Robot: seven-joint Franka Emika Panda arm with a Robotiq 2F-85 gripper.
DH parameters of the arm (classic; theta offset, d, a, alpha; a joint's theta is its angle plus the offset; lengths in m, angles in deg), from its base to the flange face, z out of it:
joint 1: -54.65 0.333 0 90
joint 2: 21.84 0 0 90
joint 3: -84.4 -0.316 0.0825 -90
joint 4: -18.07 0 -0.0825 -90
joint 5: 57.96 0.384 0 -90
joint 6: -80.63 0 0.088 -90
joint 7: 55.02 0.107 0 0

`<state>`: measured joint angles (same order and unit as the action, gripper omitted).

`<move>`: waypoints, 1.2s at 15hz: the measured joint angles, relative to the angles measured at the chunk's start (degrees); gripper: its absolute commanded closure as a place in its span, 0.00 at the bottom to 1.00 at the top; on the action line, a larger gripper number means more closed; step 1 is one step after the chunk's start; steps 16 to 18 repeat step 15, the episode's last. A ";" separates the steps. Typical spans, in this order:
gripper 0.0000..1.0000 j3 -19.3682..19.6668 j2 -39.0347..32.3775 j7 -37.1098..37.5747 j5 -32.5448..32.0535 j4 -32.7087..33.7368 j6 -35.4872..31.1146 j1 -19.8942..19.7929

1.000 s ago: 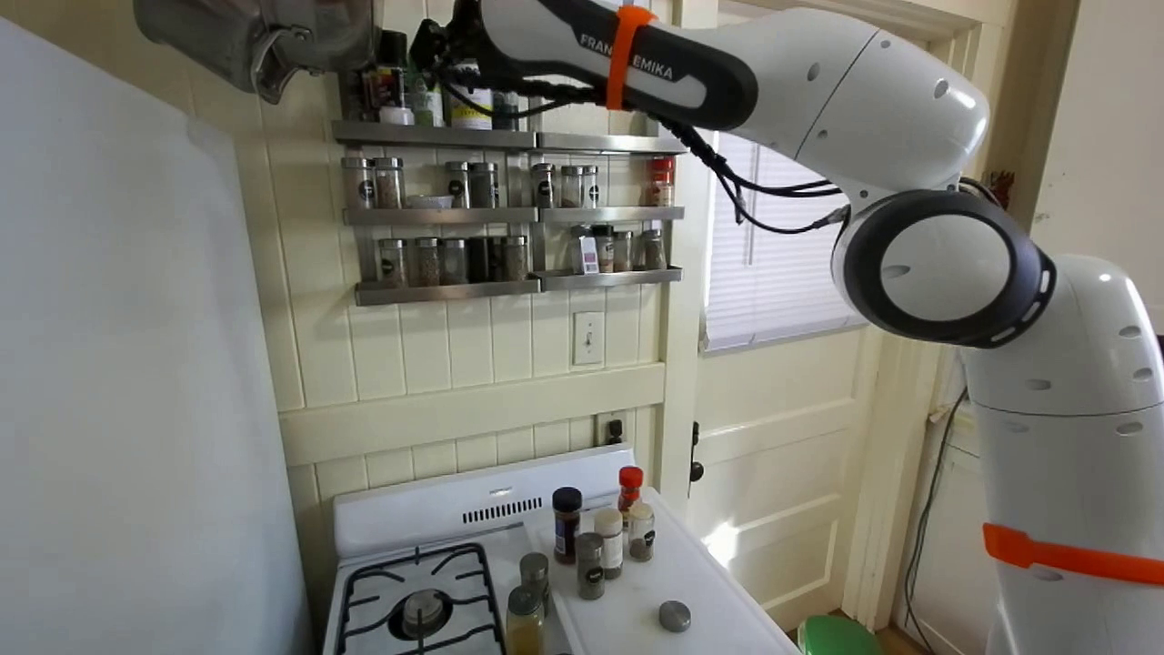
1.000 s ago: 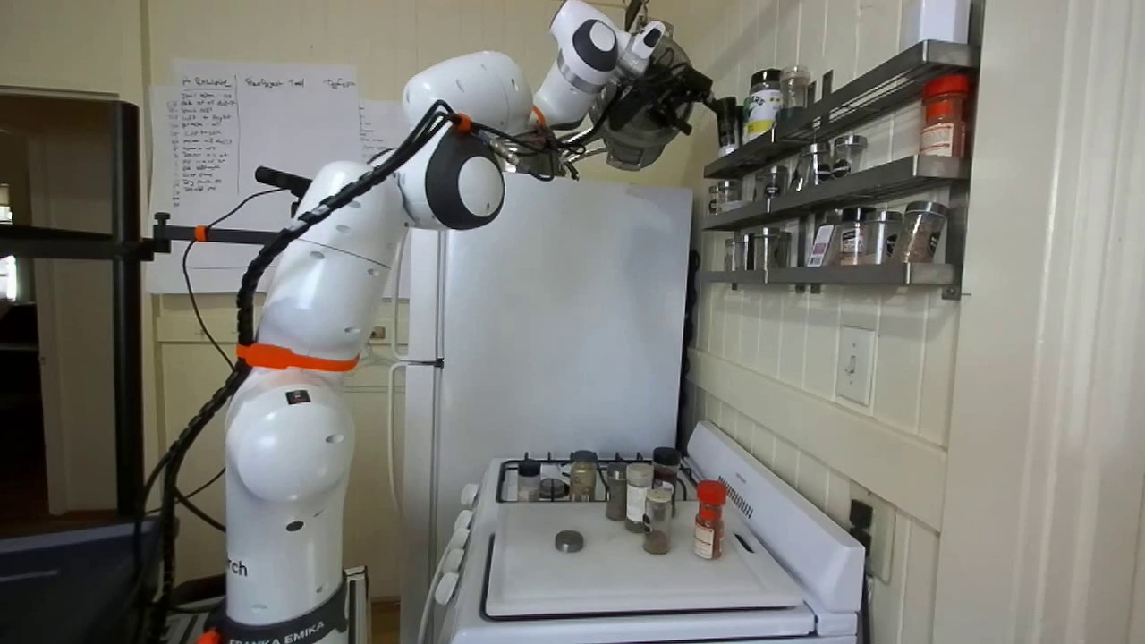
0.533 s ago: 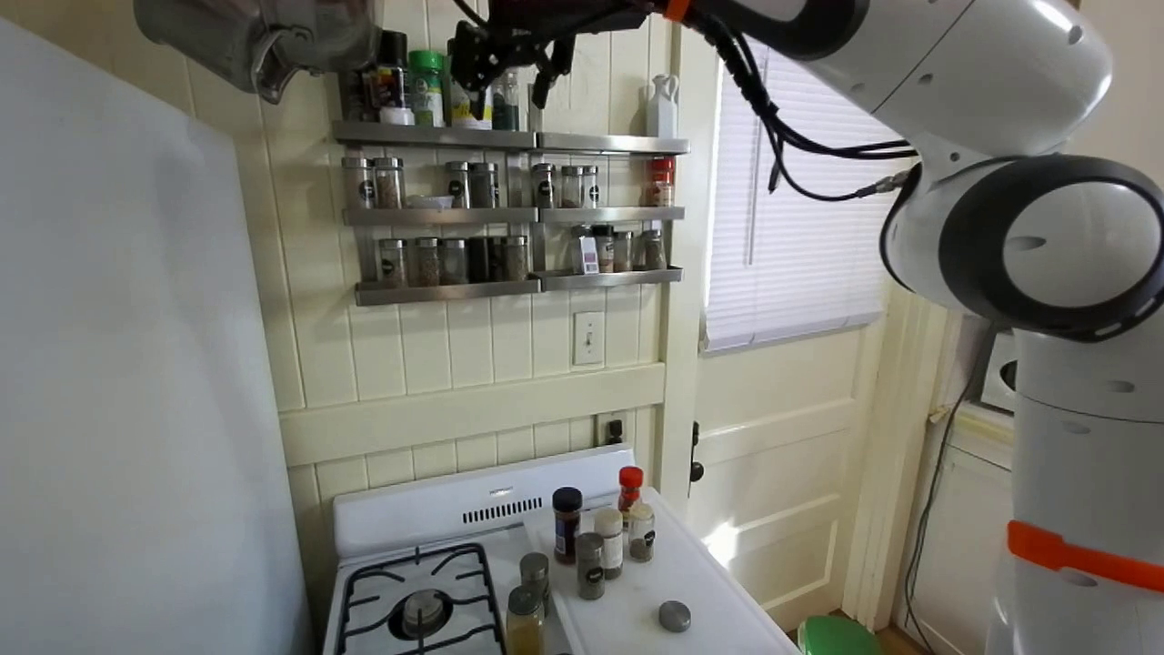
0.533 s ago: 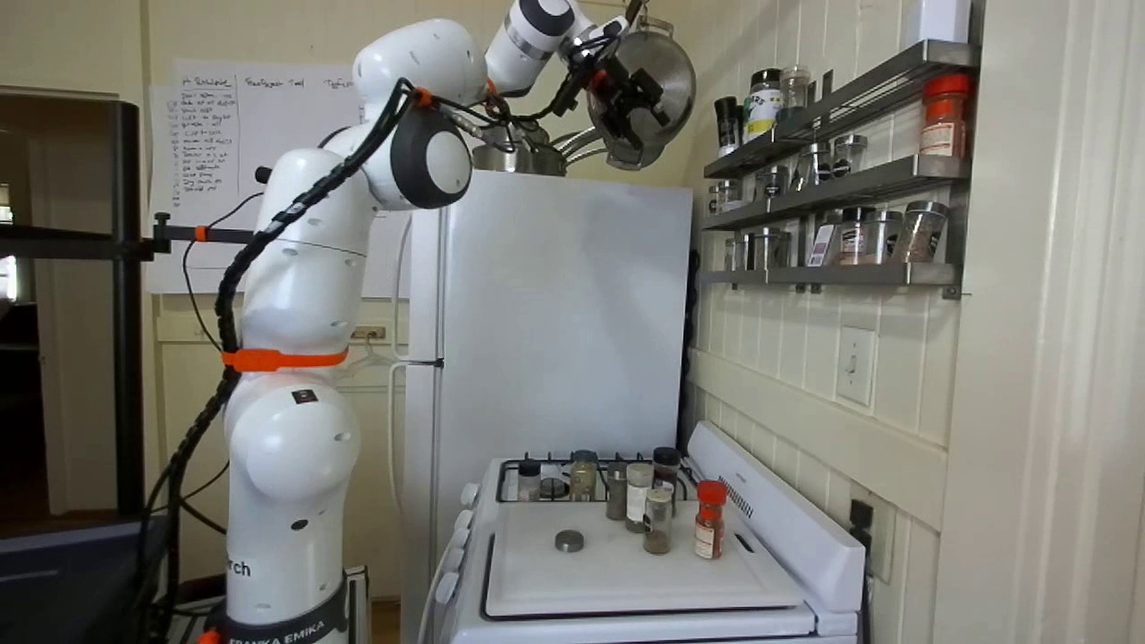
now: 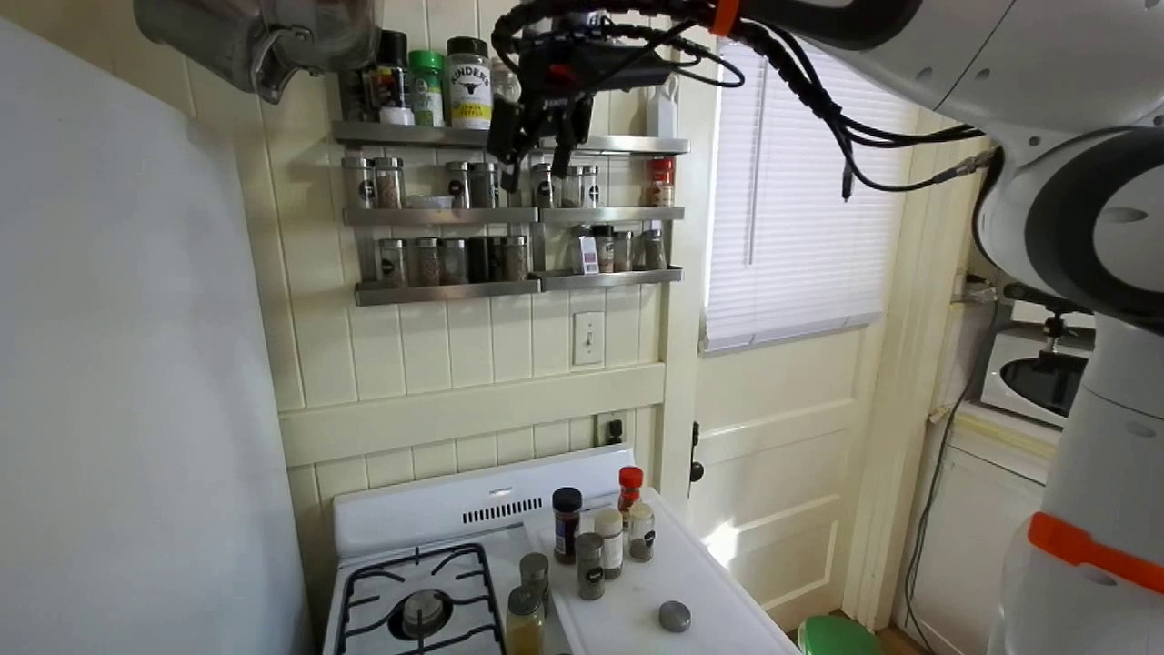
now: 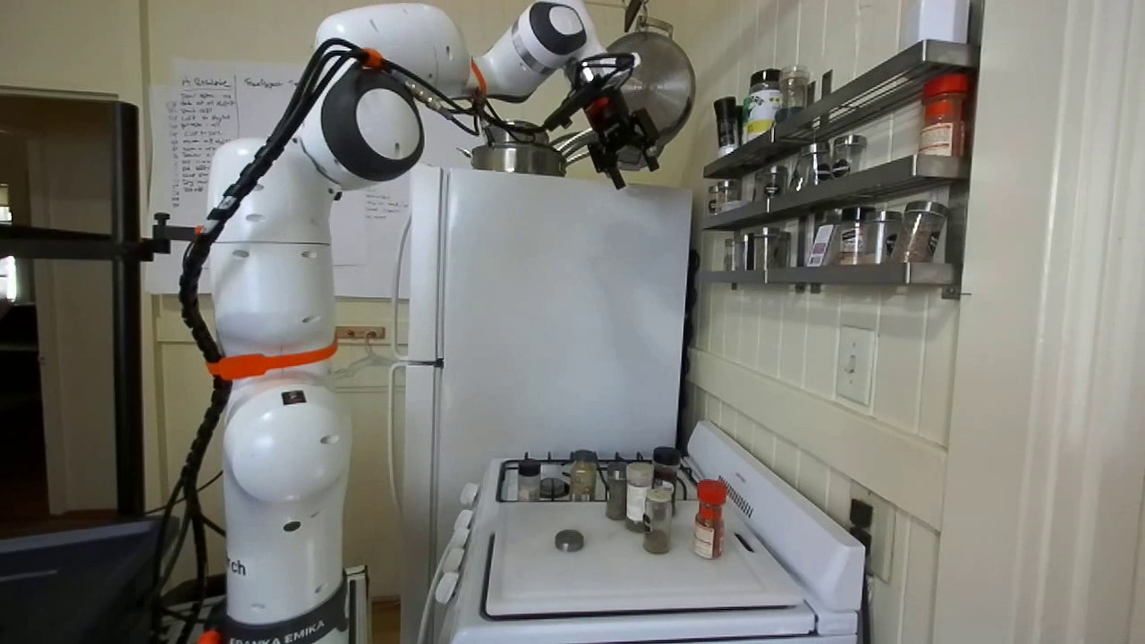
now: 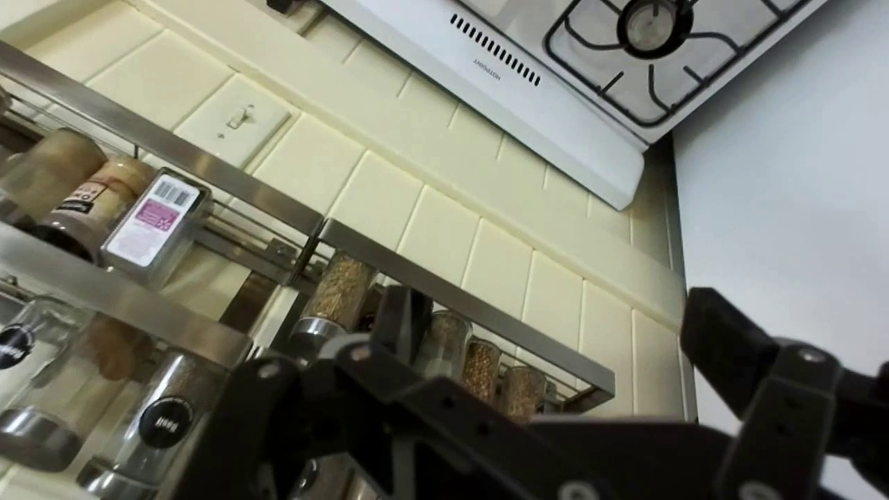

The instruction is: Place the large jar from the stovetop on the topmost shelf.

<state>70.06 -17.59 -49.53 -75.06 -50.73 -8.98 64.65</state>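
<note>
The large jar, dark with a black lid, stands upright on the stovetop near its back panel. In an exterior view it is partly hidden behind smaller bottles. The topmost shelf is the upper tier of the metal wall rack; it also shows in an exterior view. My gripper is open and empty, high above the stove and out from the rack. It also shows in an exterior view. In the wrist view its fingers are wide apart, with lower tiers behind them. The jar is out of the wrist view.
A Kinder's jar, a green-capped bottle and a black bottle stand on the topmost shelf. A hanging pan is behind the gripper. The fridge flanks the stove. A red-capped bottle stands on the stovetop.
My gripper has moved back from the topmost shelf and downward, and the arm has drawn back from the rack. The Kinder's jar is now unobscured. The bottles on the stove have not moved.
</note>
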 measured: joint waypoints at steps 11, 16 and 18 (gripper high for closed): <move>0.00 6.26 8.20 1.85 1.97 -30.37 -16.89 -2.61; 0.00 6.22 9.47 2.27 1.98 -31.88 -17.10 -2.69; 0.00 6.22 9.47 2.27 1.98 -31.88 -17.10 -2.69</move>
